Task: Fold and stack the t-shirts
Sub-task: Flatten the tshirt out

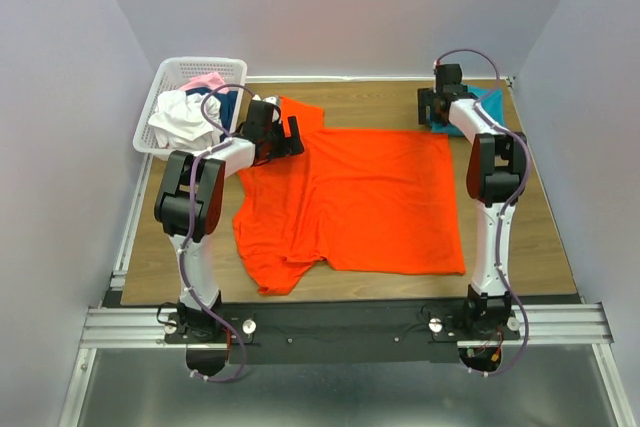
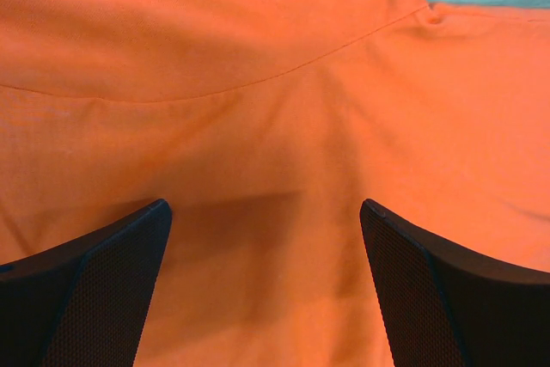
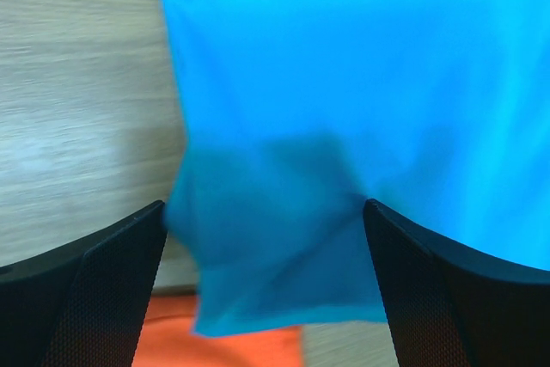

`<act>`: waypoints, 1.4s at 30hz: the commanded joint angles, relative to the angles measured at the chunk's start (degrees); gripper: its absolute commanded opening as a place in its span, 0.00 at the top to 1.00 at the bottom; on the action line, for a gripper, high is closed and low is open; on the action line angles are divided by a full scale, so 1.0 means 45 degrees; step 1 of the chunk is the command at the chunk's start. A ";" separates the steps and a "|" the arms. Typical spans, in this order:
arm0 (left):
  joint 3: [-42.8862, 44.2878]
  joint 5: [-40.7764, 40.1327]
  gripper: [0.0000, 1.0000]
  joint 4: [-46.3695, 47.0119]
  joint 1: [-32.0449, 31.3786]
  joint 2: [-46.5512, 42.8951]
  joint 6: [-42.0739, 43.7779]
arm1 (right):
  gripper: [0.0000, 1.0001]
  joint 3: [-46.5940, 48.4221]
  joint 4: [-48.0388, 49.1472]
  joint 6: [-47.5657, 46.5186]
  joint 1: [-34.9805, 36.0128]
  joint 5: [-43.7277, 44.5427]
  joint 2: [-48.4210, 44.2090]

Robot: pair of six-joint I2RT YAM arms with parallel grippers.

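A bright orange-red t-shirt [image 1: 360, 197] lies spread flat across the middle of the table, one sleeve pointing to the far left. My left gripper [image 1: 287, 137] hovers over that sleeve's shoulder, open, with only orange cloth [image 2: 275, 109] and a seam below its fingers [image 2: 103, 290]. A folded teal-blue t-shirt [image 1: 489, 101] lies at the far right corner. My right gripper [image 1: 433, 110] is at its left edge, open. In the right wrist view a corner of the teal cloth [image 3: 344, 83] sits between the spread jaws of the right gripper [image 3: 265, 205], which do not close on it.
A white laundry basket [image 1: 163, 77] stands at the far left with white [image 1: 180, 122], pink [image 1: 207, 80] and navy shirts in it. Bare wooden table [image 3: 77, 109] shows left of the teal shirt. Grey walls close in the table on three sides.
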 commanded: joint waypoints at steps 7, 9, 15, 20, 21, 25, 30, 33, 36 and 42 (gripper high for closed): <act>-0.0477 -0.1169 0.02 -0.0161 -0.0093 -0.0224 -0.0208 | 0.00 0.1216 -0.0341 -0.3124 -0.1262 0.0630 0.1242; -0.0400 -0.1499 0.02 -0.0375 -0.0093 -0.0225 -0.0208 | 0.00 0.1354 -0.0341 -0.3455 -0.1360 0.0668 0.1300; -0.0068 -0.1697 0.02 -0.0708 -0.0093 -0.0225 -0.0188 | 0.00 0.1823 -0.0341 -0.3653 -0.1926 0.0418 0.1379; 0.0265 -0.1697 0.02 -0.0806 -0.0093 -0.0263 -0.0111 | 0.00 0.1609 -0.0439 -0.3458 -0.1946 -0.1359 0.0426; 0.0420 -0.2161 0.02 -0.0845 -0.0093 -0.0302 -0.0091 | 0.00 0.1608 -0.0439 -0.3302 -0.1946 -0.2078 0.0209; 0.0811 -0.2459 0.02 -0.1119 -0.0093 -0.0614 -0.0090 | 0.00 0.1452 -0.0517 -0.2502 -0.1907 -0.3720 -0.1060; 0.0968 -0.2127 0.02 -0.1099 -0.0093 -0.1161 -0.0013 | 0.00 -0.0203 -0.0517 -0.0961 -0.1674 -0.5522 -0.3128; 0.0871 -0.2321 0.02 -0.1138 -0.0093 -0.1455 -0.0110 | 0.00 -0.1143 -0.0497 0.0035 -0.1225 -0.4628 -0.3698; 0.0928 -0.2303 0.02 -0.1274 -0.0093 -0.1397 -0.0110 | 0.00 -0.2840 -0.0478 0.2159 -0.0873 -0.3825 -0.4575; 0.1240 -0.2088 0.02 -0.1431 -0.0093 -0.0831 -0.0071 | 0.00 -0.4486 -0.0341 0.3887 -0.0562 -0.4604 -0.4423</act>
